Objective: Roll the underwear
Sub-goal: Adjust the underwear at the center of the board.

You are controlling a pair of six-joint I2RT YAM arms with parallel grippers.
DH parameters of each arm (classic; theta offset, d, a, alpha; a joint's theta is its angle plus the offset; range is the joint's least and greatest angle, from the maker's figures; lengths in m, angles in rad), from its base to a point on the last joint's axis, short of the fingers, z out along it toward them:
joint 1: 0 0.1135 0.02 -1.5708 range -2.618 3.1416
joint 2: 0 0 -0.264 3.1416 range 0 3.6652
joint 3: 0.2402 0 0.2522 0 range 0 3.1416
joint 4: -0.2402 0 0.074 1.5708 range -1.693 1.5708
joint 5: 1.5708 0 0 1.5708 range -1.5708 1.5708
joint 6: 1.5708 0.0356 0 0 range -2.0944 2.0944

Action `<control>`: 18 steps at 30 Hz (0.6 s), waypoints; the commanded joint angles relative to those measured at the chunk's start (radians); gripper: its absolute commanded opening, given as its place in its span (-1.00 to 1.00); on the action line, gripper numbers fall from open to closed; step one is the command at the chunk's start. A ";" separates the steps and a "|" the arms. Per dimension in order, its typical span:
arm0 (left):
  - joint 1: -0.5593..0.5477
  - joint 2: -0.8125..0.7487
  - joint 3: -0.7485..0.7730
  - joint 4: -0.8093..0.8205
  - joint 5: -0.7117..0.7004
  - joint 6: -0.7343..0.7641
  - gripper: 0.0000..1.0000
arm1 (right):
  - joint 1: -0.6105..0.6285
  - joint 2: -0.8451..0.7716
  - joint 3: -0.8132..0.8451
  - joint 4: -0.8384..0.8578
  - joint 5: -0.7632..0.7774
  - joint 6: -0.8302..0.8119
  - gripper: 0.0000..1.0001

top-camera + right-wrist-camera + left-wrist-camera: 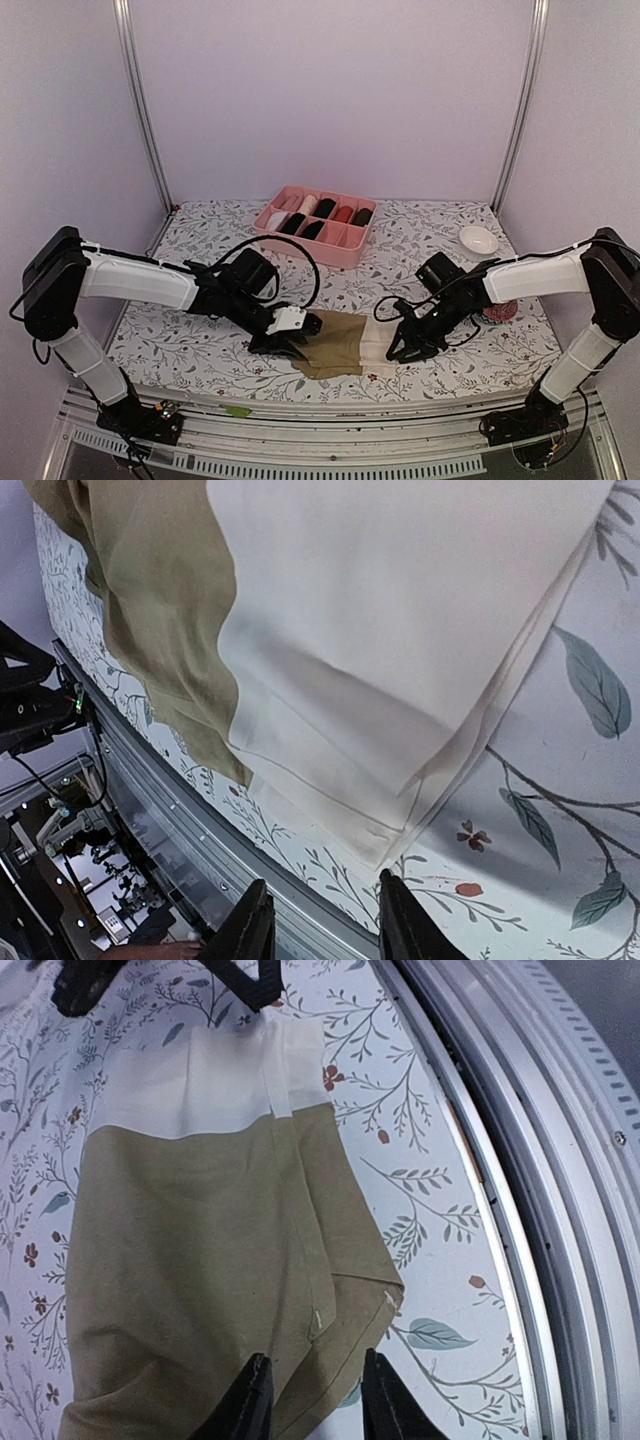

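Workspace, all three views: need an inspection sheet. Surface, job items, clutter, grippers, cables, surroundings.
Surface: table with a floral cover, nothing spilled on it.
Job's things: one olive-brown underwear lies spread near the front edge, waistband toward the right arm; not yet rolled.
Clutter: pink divided box at the back, rolled items inside; white bowl back right; patterned ball beside the right arm.
Grippers: left gripper open, fingers straddling the olive hem; right gripper open at the waistband's near corner, nothing between its fingers.
Cables: black cable loops over the left wrist.
Surroundings: plain walls, metal frame posts.
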 commanded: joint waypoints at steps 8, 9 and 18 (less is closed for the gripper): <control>-0.019 0.029 -0.010 0.057 -0.023 -0.001 -0.37 | 0.021 0.088 0.008 0.055 0.007 0.085 -0.33; -0.019 0.033 -0.010 0.060 -0.025 0.001 -0.37 | 0.024 0.093 0.011 0.050 0.006 0.080 -0.35; -0.023 0.057 -0.010 0.061 -0.026 0.017 -0.37 | 0.027 0.085 0.044 -0.010 0.023 0.046 -0.99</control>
